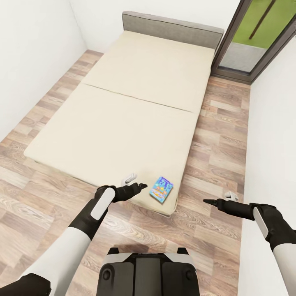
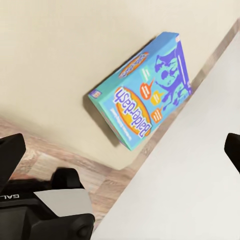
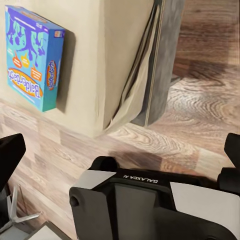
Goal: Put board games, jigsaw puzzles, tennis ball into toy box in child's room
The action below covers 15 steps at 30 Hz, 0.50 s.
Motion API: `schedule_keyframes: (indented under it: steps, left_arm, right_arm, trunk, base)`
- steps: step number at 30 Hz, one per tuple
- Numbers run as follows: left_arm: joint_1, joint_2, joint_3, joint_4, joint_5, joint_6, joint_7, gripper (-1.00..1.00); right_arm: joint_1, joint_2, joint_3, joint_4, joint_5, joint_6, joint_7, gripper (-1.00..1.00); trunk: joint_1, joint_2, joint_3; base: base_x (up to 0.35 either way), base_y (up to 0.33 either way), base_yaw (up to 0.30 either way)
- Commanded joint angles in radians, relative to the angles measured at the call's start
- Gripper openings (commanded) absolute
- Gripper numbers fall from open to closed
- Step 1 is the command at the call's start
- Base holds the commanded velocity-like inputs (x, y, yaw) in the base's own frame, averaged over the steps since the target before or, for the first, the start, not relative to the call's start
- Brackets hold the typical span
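A small blue board game [image 1: 161,189], lettered Balderdash in the wrist views [image 2: 141,92] [image 3: 31,57], is lying flat on the beige mattress of the bed [image 1: 123,119], close to the near corner at the foot end, its edges turned slightly against the mattress edge. Nothing is touching it.

The left gripper [image 1: 142,186] is hovering just beside the box, over the foot edge of the mattress, pointing towards it. In the left wrist view its dark fingertips [image 2: 10,155] are showing at opposite edges of the picture, so the jaws are standing wide apart and holding nothing.

The right gripper [image 1: 208,201] is hanging over the wooden floor [image 1: 218,135] beside the bed, apart from the box, pointing towards the bed corner. Its fingertips [image 3: 9,150] are likewise sitting at the far edges of the right wrist view, so it too is gaping wide and empty.

The grey headboard [image 1: 172,28] is standing at the far end of the bed, with a dark-framed glass door [image 1: 250,41] beside it. The robot's base [image 1: 148,271] is showing below.
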Motion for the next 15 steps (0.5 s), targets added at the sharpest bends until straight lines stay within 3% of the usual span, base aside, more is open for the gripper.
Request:
schedule_keyframes:
  steps: [1,7,15]
  left_arm:
    - [0.0,0.0,-0.001,-0.001,0.011,0.002,0.009,1.0]
    - [0.0,0.0,-0.002,-0.001,0.01,0.002,0.009,1.0]
    - [0.001,0.001,-0.003,-0.002,0.01,0.001,0.009,1.0]
  right_arm:
    - [-0.001,0.0,-0.001,0.0,-0.004,0.006,0.001,1.0]
    - [-0.001,0.001,-0.001,0.0,-0.004,0.006,0.001,1.0]
    - [-0.001,0.001,-0.001,0.0,-0.004,0.006,0.001,1.0]
  trunk:
    - [0.001,-0.002,-0.001]
    - [0.001,-0.002,-0.001]
    - [0.001,-0.002,-0.001]
  base:
    - [0.0,0.032,-0.138]
    - [0.0,0.133,-0.198]
    - [0.0,0.247,-0.259]
